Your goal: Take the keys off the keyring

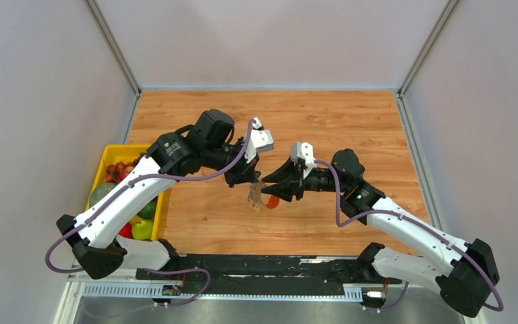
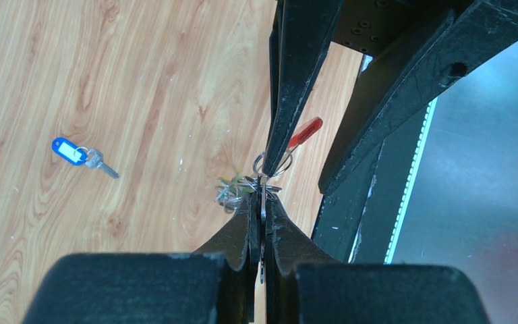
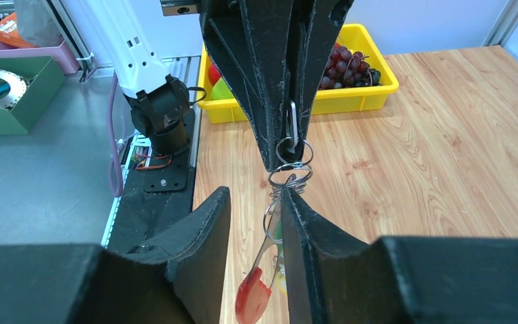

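Note:
My left gripper (image 1: 248, 179) (image 2: 262, 199) is shut on a thin metal part of the keyring (image 2: 263, 202) and holds the bunch above the wooden table. Wire rings and a green-headed key (image 2: 231, 189) cluster at its fingertips. The red curved piece (image 2: 305, 132) (image 3: 253, 297) (image 1: 272, 201) hangs from the bunch. My right gripper (image 1: 270, 187) (image 3: 256, 192) is open, its jaws either side of the hanging rings (image 3: 286, 177), which lie against its right finger (image 3: 303, 229). A loose key with a blue tag (image 2: 74, 151) lies on the table.
A yellow bin (image 1: 111, 152) (image 3: 351, 101) of fruit, with grapes and green and red pieces, stands at the table's left edge. The black base rail (image 1: 263, 266) runs along the near edge. Grey walls close in the back and sides.

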Motion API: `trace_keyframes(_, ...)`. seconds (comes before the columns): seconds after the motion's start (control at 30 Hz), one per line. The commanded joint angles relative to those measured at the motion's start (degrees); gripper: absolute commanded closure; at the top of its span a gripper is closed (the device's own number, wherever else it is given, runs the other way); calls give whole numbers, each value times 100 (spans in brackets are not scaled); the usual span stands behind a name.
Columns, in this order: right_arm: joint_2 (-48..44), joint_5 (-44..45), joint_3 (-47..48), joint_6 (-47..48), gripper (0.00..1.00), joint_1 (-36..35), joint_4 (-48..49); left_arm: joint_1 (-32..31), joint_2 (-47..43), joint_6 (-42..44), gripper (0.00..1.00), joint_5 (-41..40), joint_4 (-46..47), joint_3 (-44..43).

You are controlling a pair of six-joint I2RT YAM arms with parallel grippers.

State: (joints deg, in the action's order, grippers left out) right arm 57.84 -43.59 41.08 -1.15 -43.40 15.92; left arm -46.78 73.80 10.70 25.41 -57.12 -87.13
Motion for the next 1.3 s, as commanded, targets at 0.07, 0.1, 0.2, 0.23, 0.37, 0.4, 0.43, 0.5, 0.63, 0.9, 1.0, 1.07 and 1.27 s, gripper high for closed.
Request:
trace_keyframes(0.07,-58,94,67,35,63,-85,51,-24,-127,92,100,221,282,-76)
trace_keyframes(0.1,-49,111,67,36,62,-96,51,-24,-131,89,100,229,288,-76)
trace_keyframes(0.2,-20,140,84,27,62,-104,58,-24,-141,84,100,299,289,-62)
trace_keyframes(0.23,-19,143,91,19,61,-107,67,-30,-143,83,100,307,289,-64)
trace_keyframes(0.37,-8,157,77,-17,61,-141,157,-37,-148,46,100,410,329,-22)
trace_keyframes(0.4,2,162,71,-29,61,-149,179,-43,-147,22,100,433,357,-14)
trace_keyframes(0.43,18,182,75,-36,61,-167,201,-62,-147,12,100,481,376,-10)
trace_keyframes(0.5,58,222,76,-55,61,-205,253,-89,-159,-16,100,516,433,33)
trace_keyframes(0.63,161,346,114,-35,63,-306,269,-151,-148,-17,100,531,448,36)
trace_keyframes(0.9,76,827,76,14,91,-345,229,-164,-236,-13,100,466,408,51)
trace_keyframes(1.0,14,943,52,42,100,-346,195,-162,-264,-109,100,417,401,70)
trace_keyframes(1.07,-31,983,20,69,100,-348,175,-164,-265,-147,100,312,336,67)
trace_keyframes(1.27,-152,1055,-51,88,100,-347,119,-160,-311,-186,100,-36,131,44)
